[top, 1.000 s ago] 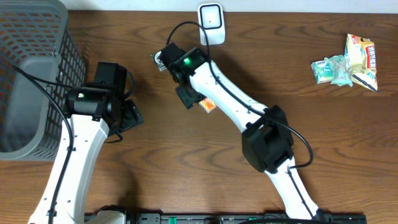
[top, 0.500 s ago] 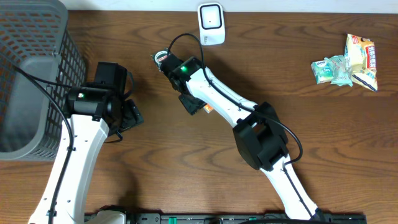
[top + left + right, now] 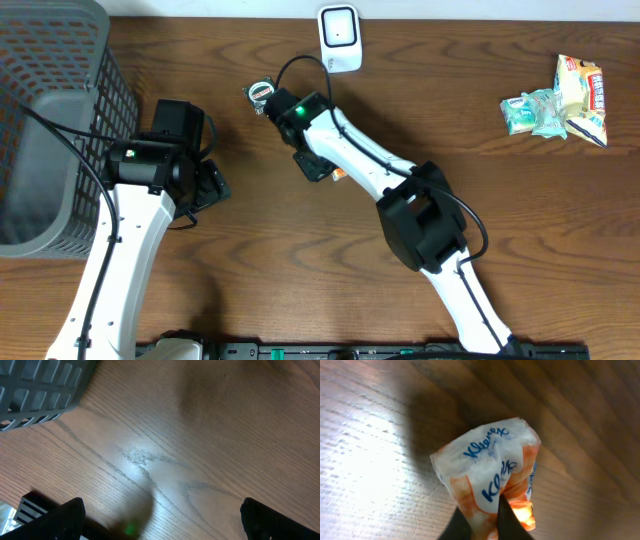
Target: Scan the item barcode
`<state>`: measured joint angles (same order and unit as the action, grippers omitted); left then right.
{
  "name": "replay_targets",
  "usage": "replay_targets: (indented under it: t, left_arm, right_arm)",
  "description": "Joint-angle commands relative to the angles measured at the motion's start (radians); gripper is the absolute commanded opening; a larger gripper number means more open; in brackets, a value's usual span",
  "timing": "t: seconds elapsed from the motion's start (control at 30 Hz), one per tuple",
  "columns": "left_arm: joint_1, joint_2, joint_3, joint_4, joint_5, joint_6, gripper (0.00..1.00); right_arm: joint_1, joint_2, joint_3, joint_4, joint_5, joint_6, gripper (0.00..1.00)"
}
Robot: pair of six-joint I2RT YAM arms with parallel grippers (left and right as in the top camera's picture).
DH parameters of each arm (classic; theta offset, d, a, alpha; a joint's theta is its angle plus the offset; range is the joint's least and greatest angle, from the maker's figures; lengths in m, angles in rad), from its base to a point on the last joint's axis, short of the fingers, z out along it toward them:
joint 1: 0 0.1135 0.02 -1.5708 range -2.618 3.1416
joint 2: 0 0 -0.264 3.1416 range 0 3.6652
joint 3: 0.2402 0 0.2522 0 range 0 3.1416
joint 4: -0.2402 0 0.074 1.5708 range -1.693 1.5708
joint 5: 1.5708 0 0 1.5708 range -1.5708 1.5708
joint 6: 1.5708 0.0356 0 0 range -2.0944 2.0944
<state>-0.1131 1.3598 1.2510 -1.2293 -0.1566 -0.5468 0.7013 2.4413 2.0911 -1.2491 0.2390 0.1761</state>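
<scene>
Brown wood-grain tabletop [image 3: 520,230] seen from overhead, with a grey mesh basket [image 3: 60,60] at its far-left corner. The right arm [image 3: 370,165] reaches diagonally from the near edge toward the upper centre. The left arm [image 3: 130,230] stands beside the basket, and its jaws are spread wide over bare wood – the left wrist view shows one dark finger at each lower corner of the frame and nothing between them. A loose cluster of snack packets [image 3: 560,100] lies at the far right, well apart from both arms. A white scanner unit [image 3: 339,38] sits at the top edge, near the right arm's wrist. The Kleenex tissue pack [image 3: 490,470], white and orange with blue lettering, is under that wrist near the tabletop's centre. The right jaws are clenched on its crumpled lower end; whether the pack is lifted off the wood cannot be told. A small round object [image 3: 262,91] lies just beside the wrist – too small to identify.
</scene>
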Motion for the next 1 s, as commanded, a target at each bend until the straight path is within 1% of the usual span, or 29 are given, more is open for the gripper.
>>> replay_targets:
  t: [0.0, 0.07, 0.13, 0.3, 0.4, 0.47, 0.63, 0.7, 0.8, 0.93, 0.97]
  left_arm:
    - [0.003, 0.001, -0.004, -0.003, -0.01, -0.005, 0.97]
    - [0.003, 0.001, -0.004, -0.003, -0.01, -0.005, 0.97]
    - [0.003, 0.001, -0.004, -0.003, -0.01, -0.005, 0.98]
    - [0.003, 0.001, -0.004, -0.003, -0.01, -0.005, 0.98]
    - [0.003, 0.001, -0.004, -0.003, -0.01, -0.005, 0.98]
    - [0.003, 0.001, -0.004, -0.003, -0.01, -0.005, 0.98]
    - [0.003, 0.001, -0.004, -0.003, -0.01, -0.005, 0.98]
    - [0.003, 0.001, -0.004, -0.003, -0.01, -0.005, 0.97]
    - [0.003, 0.001, -0.004, -0.003, -0.01, -0.005, 0.98]
    - [0.003, 0.001, -0.004, -0.003, -0.01, -0.005, 0.98]
    - [0.003, 0.001, -0.004, -0.003, -0.01, -0.005, 0.97]
  right_arm:
    - [-0.044, 0.004, 0.062, -0.048, -0.206, 0.002, 0.01]
    - [-0.067, 0.004, 0.102, -0.081, -0.295, -0.001, 0.01]
    - [-0.095, 0.004, 0.14, -0.114, -0.426, -0.04, 0.01]
    - [-0.172, 0.004, 0.179, -0.174, -0.847, -0.204, 0.01]
    - [-0.217, 0.004, 0.176, -0.201, -0.995, -0.282, 0.01]
    - [-0.235, 0.004, 0.172, -0.212, -1.035, -0.315, 0.01]
    - [-0.259, 0.004, 0.127, -0.217, -1.054, -0.33, 0.01]
    - [-0.268, 0.004, 0.075, -0.21, -1.134, -0.388, 0.01]
    - [-0.282, 0.004, 0.0, -0.187, -1.205, -0.417, 0.01]
    - [-0.308, 0.004, -0.095, -0.124, -1.197, -0.394, 0.01]
    - [-0.321, 0.004, -0.115, -0.108, -1.162, -0.358, 0.06]
